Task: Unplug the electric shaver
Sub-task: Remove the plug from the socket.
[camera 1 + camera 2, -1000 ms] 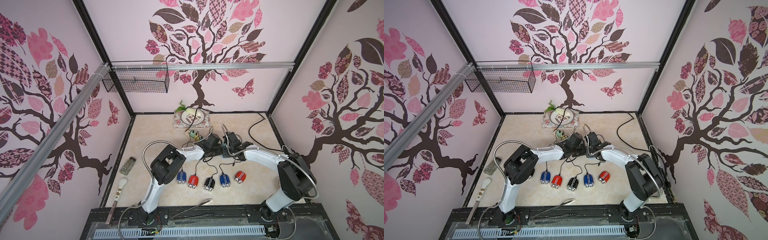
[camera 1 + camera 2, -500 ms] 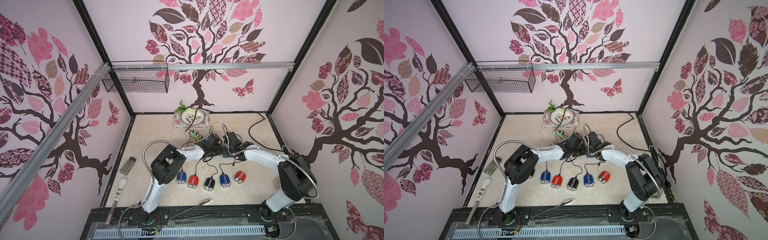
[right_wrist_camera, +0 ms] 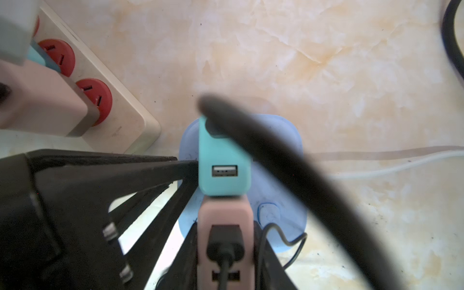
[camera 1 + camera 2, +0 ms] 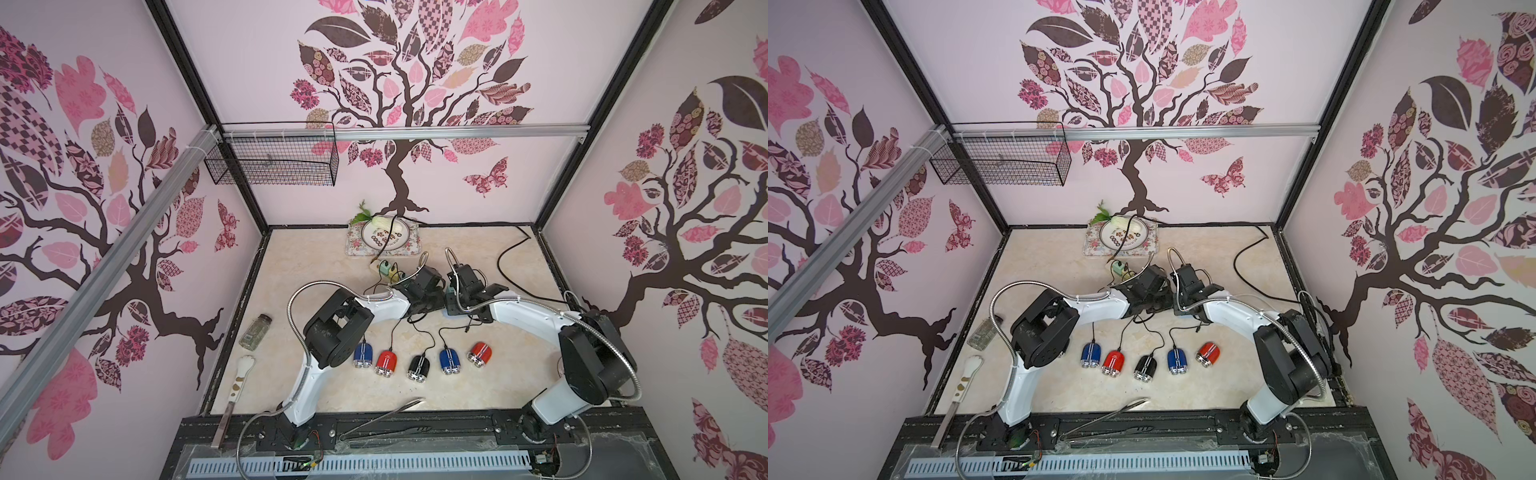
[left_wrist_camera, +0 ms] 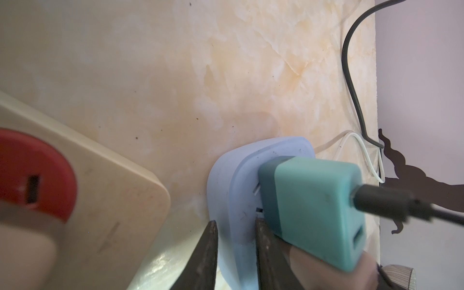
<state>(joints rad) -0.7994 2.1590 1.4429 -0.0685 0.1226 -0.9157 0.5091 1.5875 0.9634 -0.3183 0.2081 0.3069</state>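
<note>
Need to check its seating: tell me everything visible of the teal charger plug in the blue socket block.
The teal charger plug is a boxy plastic adapter standing in the blue socket block, not fully seated: a metal prong shows in the gap. A black cable fills one USB port; the other is empty. The pink adapter abuts it, and a finger of the left gripper lies against its side.

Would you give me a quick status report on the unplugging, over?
Left gripper clamped on blue socket base. Right gripper closed on pink adapter, not yet out. Teal adapter alongside, its black cable crossing close.
</note>
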